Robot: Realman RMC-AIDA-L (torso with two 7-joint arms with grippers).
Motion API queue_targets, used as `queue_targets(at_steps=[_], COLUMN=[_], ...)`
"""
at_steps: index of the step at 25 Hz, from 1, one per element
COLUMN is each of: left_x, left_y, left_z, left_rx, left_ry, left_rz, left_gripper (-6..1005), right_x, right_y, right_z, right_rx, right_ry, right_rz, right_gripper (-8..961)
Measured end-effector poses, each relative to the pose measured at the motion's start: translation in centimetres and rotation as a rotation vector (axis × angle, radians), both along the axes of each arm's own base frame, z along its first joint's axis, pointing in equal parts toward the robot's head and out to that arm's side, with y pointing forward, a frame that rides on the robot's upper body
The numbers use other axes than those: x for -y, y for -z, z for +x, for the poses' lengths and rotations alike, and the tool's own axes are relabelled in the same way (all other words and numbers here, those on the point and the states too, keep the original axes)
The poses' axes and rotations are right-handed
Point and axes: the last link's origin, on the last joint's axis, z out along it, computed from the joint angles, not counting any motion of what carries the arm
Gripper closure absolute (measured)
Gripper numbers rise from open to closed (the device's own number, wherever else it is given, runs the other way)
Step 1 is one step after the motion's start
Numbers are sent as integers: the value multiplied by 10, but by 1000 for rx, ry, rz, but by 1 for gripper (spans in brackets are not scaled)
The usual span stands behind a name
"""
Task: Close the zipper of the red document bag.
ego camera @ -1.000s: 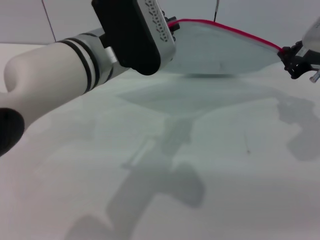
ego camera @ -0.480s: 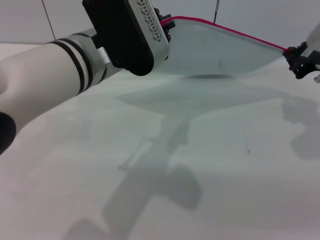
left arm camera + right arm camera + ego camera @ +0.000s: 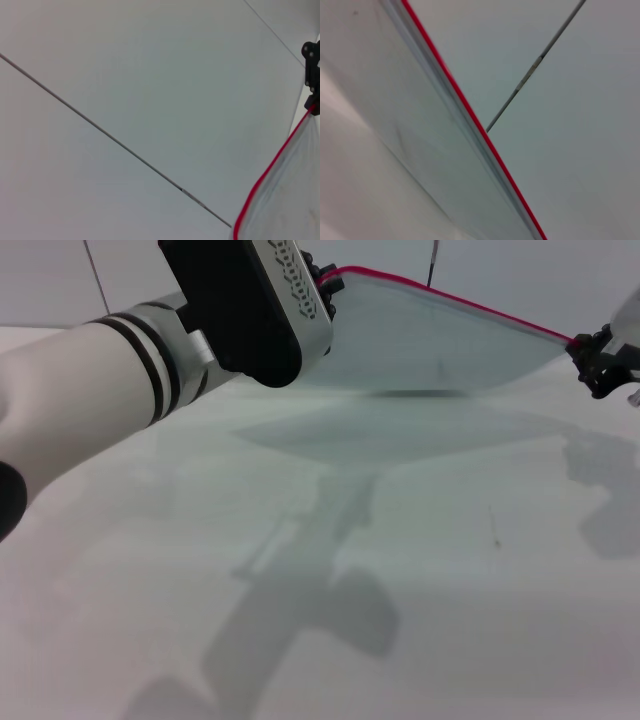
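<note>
The red document bag (image 3: 440,340), a translucent pale pouch, is held up over the white table (image 3: 450,570), stretched between my two grippers. Its zipper (image 3: 450,298) runs as a thin red line along the top edge. My left gripper (image 3: 328,282) is shut on the bag's left end, mostly hidden behind its black wrist. At the right end of the red strip my right gripper (image 3: 590,352) is shut on the bag. The left wrist view shows the zipper (image 3: 270,170) leading to the far right gripper (image 3: 312,75). The right wrist view shows the zipper (image 3: 470,112) beside the pouch wall (image 3: 395,100).
A white tiled wall (image 3: 95,280) with dark seams stands behind the table. The bag's shadow and the arms' shadows fall across the tabletop. My left forearm (image 3: 90,390) fills the left foreground.
My left gripper has shifted a little left and up with its end of the bag. My right gripper has drifted slightly right, so the zipper edge looks straighter.
</note>
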Motion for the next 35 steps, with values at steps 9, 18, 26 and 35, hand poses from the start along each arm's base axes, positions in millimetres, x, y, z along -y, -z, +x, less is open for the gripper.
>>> queue_targets(at_steps=[9,18,26,35], left_x=[-6,-10,-16,-25], left_y=[0,-1,-5,-15], left_z=[-5,-6,-12,-33], left_rx=[-31,3,134,422], left_ry=[18,38,53,47], left_rz=[19,51,117,213], left_gripper=[834,709,357,242], right_x=[-1,-1,9,30], right_y=[-2,-2,-4,5], right_z=[1,3,2,-10], right_rx=[-10,-32,-175,-315], right_ry=[1,8,-16,-98], right_rz=[30,51,166,429], right_gripper=[719,523,426,431])
